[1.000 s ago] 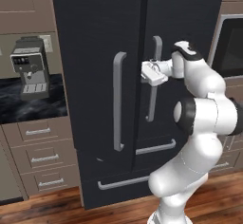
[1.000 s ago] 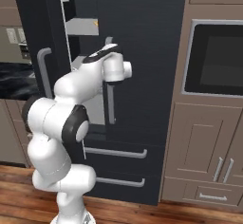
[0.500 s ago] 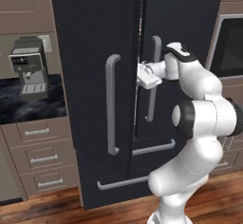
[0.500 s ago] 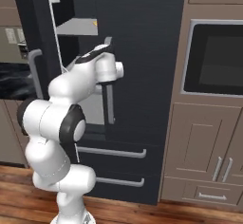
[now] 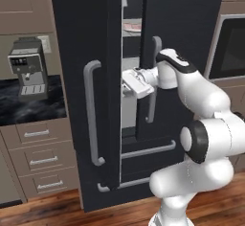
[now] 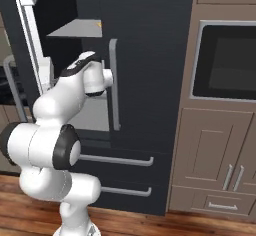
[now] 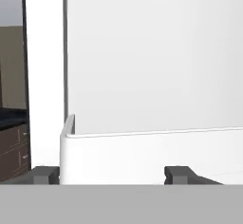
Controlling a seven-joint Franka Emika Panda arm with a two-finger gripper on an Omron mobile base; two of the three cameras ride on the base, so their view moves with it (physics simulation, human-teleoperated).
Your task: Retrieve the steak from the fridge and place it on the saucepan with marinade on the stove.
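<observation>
The tall black fridge (image 5: 91, 52) has long grey handles (image 5: 92, 112). Inside it looks white. The floor (image 6: 200, 225) is brown wood.

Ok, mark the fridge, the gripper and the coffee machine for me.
fridge (image 5: 91, 38), left base view, on the black front of its open left door.
gripper (image 5: 128, 87), left base view, at its tips by the door's inner edge.
coffee machine (image 5: 27, 67), left base view, on its front.

Matt black fridge (image 5: 91, 38), smooth grey handles (image 5: 92, 115), white plastic lining (image 7: 152, 66).
</observation>
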